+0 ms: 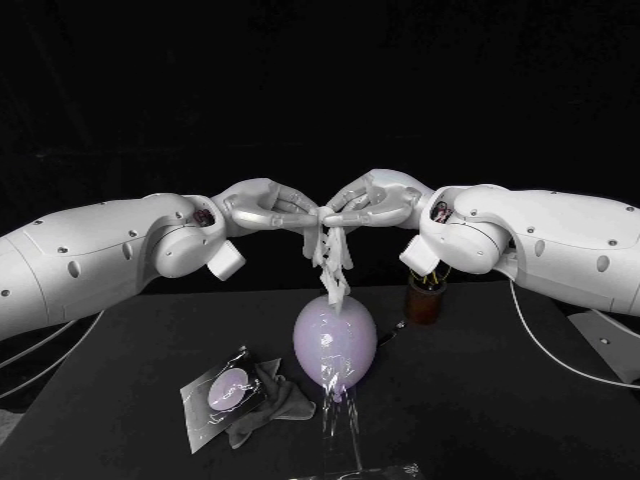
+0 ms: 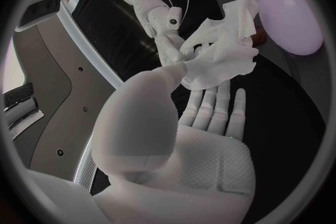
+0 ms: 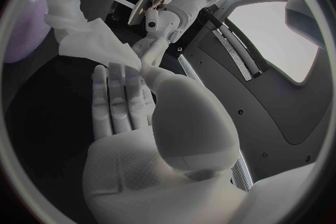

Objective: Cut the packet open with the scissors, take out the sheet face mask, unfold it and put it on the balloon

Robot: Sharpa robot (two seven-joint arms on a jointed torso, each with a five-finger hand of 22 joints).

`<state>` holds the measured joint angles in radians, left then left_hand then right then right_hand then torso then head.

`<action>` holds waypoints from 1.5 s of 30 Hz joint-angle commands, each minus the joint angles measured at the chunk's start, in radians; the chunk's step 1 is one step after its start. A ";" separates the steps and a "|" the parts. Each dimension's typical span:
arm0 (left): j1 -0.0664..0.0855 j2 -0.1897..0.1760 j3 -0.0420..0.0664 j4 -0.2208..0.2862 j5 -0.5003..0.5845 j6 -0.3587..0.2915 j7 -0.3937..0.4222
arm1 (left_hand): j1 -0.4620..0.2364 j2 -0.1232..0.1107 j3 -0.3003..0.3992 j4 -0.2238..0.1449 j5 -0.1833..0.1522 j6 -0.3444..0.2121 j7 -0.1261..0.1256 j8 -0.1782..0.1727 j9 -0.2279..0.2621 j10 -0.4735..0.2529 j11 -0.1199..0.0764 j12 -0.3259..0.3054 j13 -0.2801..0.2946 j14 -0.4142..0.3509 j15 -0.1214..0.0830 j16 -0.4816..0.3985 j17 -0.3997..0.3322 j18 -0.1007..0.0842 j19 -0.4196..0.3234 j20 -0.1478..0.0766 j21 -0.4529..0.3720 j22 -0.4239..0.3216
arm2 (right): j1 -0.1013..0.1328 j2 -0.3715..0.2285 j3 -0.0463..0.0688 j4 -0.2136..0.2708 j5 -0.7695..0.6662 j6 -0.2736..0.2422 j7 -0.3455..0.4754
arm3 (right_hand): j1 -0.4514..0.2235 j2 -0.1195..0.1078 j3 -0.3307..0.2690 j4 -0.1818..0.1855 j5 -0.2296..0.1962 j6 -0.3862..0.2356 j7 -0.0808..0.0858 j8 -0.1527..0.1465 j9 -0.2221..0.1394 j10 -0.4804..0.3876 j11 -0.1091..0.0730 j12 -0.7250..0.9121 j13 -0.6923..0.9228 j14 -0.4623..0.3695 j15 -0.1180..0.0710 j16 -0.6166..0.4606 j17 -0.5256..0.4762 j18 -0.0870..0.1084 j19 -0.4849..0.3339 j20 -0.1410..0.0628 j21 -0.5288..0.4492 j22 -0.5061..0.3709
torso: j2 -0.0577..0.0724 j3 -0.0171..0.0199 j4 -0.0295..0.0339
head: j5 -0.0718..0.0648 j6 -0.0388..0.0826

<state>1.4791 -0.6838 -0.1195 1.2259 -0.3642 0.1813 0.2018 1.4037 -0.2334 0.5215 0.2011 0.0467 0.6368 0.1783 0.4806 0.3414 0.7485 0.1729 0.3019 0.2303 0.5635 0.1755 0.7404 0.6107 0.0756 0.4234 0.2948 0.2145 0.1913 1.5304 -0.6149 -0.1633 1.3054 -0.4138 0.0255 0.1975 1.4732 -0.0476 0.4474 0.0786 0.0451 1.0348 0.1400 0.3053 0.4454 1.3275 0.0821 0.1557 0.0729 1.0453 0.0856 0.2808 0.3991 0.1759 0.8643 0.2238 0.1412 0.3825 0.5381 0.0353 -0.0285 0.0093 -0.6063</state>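
Observation:
A pale lilac balloon (image 1: 335,340) stands upright at the table's middle. Right above it, my left hand (image 1: 267,208) and right hand (image 1: 375,202) meet fingertip to fingertip. Only the right pinches the top of the white sheet face mask (image 1: 332,255), which hangs crumpled and narrow, its lower end touching the balloon's top. In the left wrist view the left hand (image 2: 210,140) is part open at the mask (image 2: 217,56) beside the balloon (image 2: 290,11). The right wrist view shows the right hand (image 3: 133,106) holding the mask (image 3: 87,39). The cut packet (image 1: 234,395) lies flat to the balloon's left.
A brown cup (image 1: 425,300) stands just behind and to the right of the balloon. The balloon sits on a clear stand (image 1: 343,420) near the table's front edge. Cables trail off the table on both sides.

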 commanded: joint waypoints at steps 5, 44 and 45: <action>-0.025 0.011 0.000 -0.017 0.037 0.026 0.017 | 0.004 -0.008 -0.062 0.009 0.001 0.000 -0.001 -0.018 -0.013 0.019 -0.025 -0.024 -0.037 0.061 -0.012 0.023 -0.035 -0.016 0.006 0.000 -0.027 -0.024 | 0.006 -0.001 0.003 0.003 -0.011 0.006 0.004 | -0.011 -0.002 0.009 -0.002 0.003 0.002 -0.004 0.009 0.016 0.008 -0.003 -0.006 0.001 0.011 0.000 -0.008 0.002 0.008 0.008 -0.004 0.005 0.002 | 0.001 0.0008 -0.0010 | -0.001 -0.001; -0.091 0.045 0.001 -0.073 0.053 -0.009 0.043 | 0.125 0.127 -0.054 0.035 0.001 0.127 -0.029 -0.042 -0.048 0.151 0.011 -0.091 -0.157 0.209 -0.044 0.088 -0.166 -0.014 0.059 -0.001 -0.093 -0.088 | 0.009 -0.023 0.005 0.039 -0.005 0.002 0.009 | -0.018 -0.005 0.020 -0.010 0.003 0.001 -0.004 0.014 0.020 0.014 -0.004 -0.009 0.001 0.015 -0.001 -0.010 0.004 0.008 0.011 -0.005 0.008 0.004 | 0.000 0.0001 -0.0007 | 0.001 -0.004; -0.091 0.045 0.001 -0.074 0.053 -0.011 0.043 | 0.124 0.125 -0.055 0.037 0.001 0.124 -0.028 -0.045 -0.049 0.151 0.012 -0.092 -0.159 0.208 -0.043 0.089 -0.167 -0.014 0.059 -0.001 -0.093 -0.089 | 0.009 -0.023 0.005 0.039 -0.005 0.002 0.010 | -0.018 -0.005 0.020 -0.010 0.003 0.001 -0.004 0.014 0.020 0.014 -0.004 -0.009 0.001 0.015 -0.001 -0.010 0.004 0.008 0.011 -0.005 0.008 0.004 | 0.001 0.0001 -0.0006 | 0.001 -0.004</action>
<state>1.3880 -0.6407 -0.1200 1.1524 -0.3215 0.1841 0.2254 1.5265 -0.1131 0.4612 0.2358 0.0466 0.7610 0.1485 0.4371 0.2922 0.8993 0.1804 0.2156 0.0720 0.7705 0.1273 0.8264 0.4434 0.0757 0.4794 0.2931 0.1266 0.1035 1.5387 -0.6376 -0.1593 1.3428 -0.4166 0.0233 0.1971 1.4614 -0.0594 0.4639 0.0678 0.0438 1.0330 0.1382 0.3146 0.4510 1.3376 0.0782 0.1519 0.0724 1.0524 0.0854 0.2770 0.4013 0.1769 0.8679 0.2201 0.1449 0.3859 0.5381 0.0355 -0.0290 0.0094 -0.6102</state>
